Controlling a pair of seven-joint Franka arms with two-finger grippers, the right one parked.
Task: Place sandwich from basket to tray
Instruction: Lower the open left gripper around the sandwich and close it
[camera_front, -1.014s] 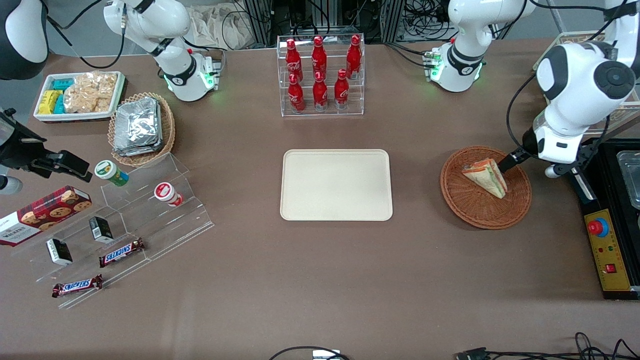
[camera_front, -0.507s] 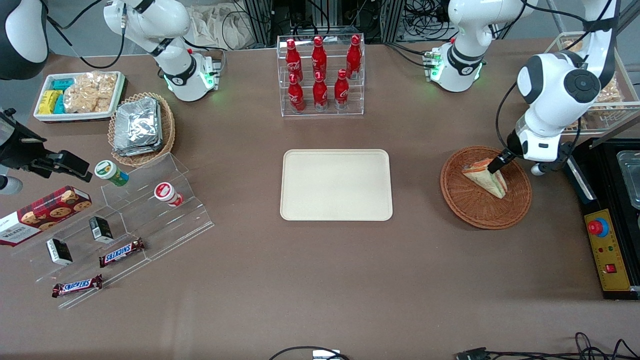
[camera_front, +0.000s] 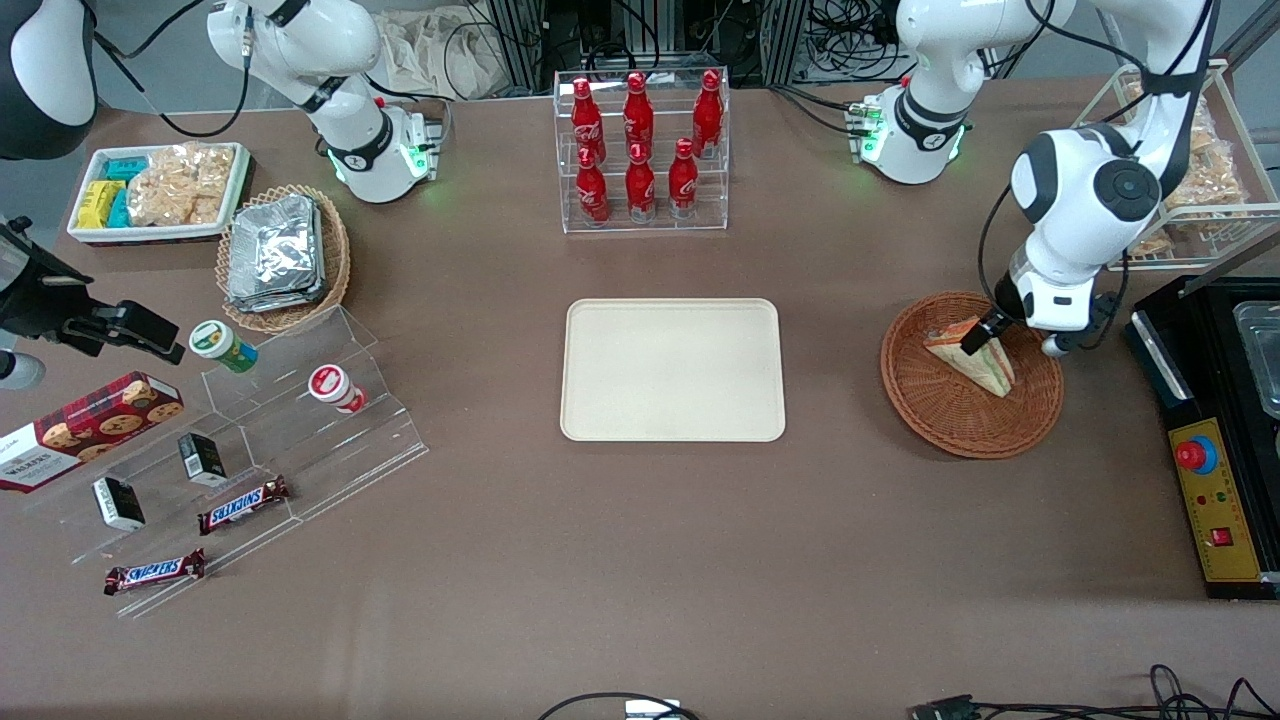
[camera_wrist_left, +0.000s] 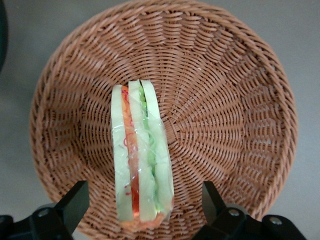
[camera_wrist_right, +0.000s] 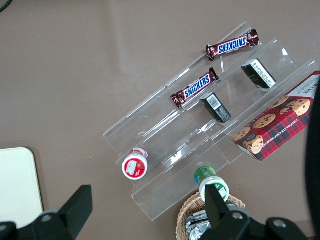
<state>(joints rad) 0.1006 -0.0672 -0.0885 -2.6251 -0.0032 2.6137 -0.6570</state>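
A: Where is the sandwich (camera_wrist_left: 141, 155) seen?
B: In the basket (camera_front: 935, 415), standing on edge, filling layers facing up in the left wrist view. It lies a bit off the basket's centre, toward the rim farther from the front camera. Bare wicker floor is visible on both long sides of the wedge.

A: Gripper (camera_front: 976, 334)?
B: It is held over the basket, directly above the sandwich. In the wrist view the two fingers (camera_wrist_left: 74, 202) are spread wide, one on each side of the wedge, with a clear gap between each pad and the wrapper. Nothing is gripped. The tips are not touching the wicker.

A: Tray (camera_front: 672, 369)?
B: It is laid flat near the middle of the desk, well apart from the basket, toward the parked arm's end from it. Its surface is bare, rim low, corners rounded. Only open brown desk is seen between basket rim and tray edge.

A: Anything tight around the edges?
B: A black control box (camera_front: 1213, 470) is set at the desk edge on the working arm's end, near the basket rim but not touching. A bottle rack (camera_front: 642, 150) is placed farther from the front camera than the tray, with a gap between them. The desk edge nearest the front camera has black cables lying along it.
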